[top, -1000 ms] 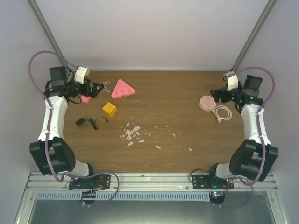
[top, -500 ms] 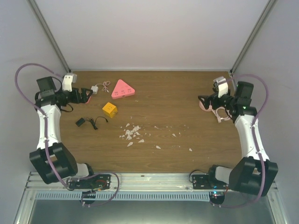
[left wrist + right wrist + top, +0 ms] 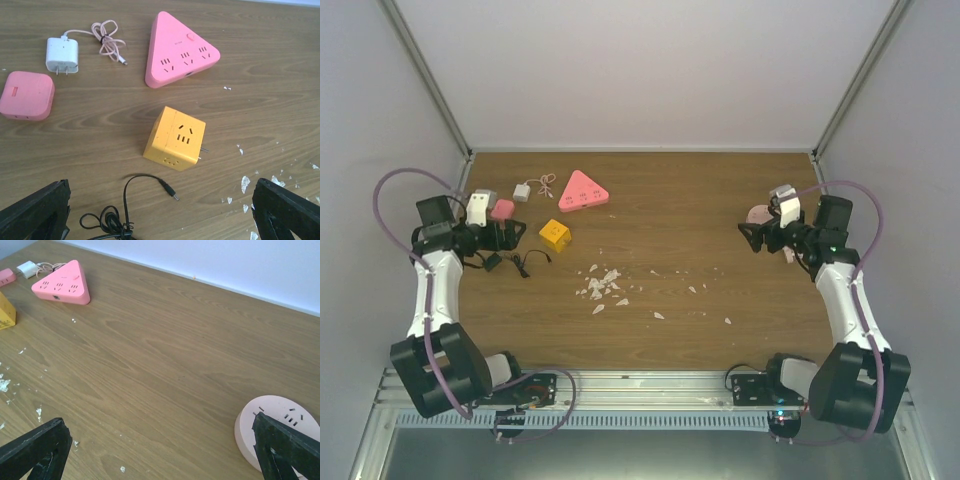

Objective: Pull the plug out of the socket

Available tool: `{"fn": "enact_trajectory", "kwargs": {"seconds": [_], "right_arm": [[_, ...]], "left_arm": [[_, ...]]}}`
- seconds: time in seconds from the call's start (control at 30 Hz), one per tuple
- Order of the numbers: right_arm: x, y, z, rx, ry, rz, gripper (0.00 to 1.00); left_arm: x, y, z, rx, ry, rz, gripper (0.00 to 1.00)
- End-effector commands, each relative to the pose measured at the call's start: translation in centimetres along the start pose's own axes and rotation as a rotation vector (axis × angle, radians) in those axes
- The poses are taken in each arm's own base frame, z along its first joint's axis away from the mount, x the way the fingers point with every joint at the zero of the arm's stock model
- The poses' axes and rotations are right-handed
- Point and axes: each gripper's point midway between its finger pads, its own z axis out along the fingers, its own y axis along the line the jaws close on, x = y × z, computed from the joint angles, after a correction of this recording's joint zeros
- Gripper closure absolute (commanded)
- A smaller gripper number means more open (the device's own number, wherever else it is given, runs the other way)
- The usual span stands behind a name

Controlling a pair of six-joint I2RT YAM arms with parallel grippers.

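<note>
Both arms have drawn back; left gripper (image 3: 512,235) and right gripper (image 3: 748,238) gape empty. The white plug (image 3: 62,54) lies apart from the square pink socket (image 3: 26,95), so the task looks done.

Top view looks steeply down from above the near edge over the whole surface (image 3: 680,200). Left wrist looks down from close by, right wrist obliquely across; both catch the triangular socket (image 3: 180,52)
</note>
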Motion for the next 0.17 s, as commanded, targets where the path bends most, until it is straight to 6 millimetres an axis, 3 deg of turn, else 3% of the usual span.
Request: {"fn": "enact_trajectory", "kwargs": {"seconds": [0.0, 0.13], "right_arm": [[-0.29, 0.38, 0.04, -0.009, -0.029, -0.042, 0.0], [0.03, 0.3, 0.11, -0.004, -0.024, -0.046, 0.0]], "left_arm": [[-1.07, 0.56, -0.27, -0.039, -0.068, 0.049, 0.01], [-0.86, 0.39, 0.18, -0.02, -0.077, 0.031, 0.01]]}}
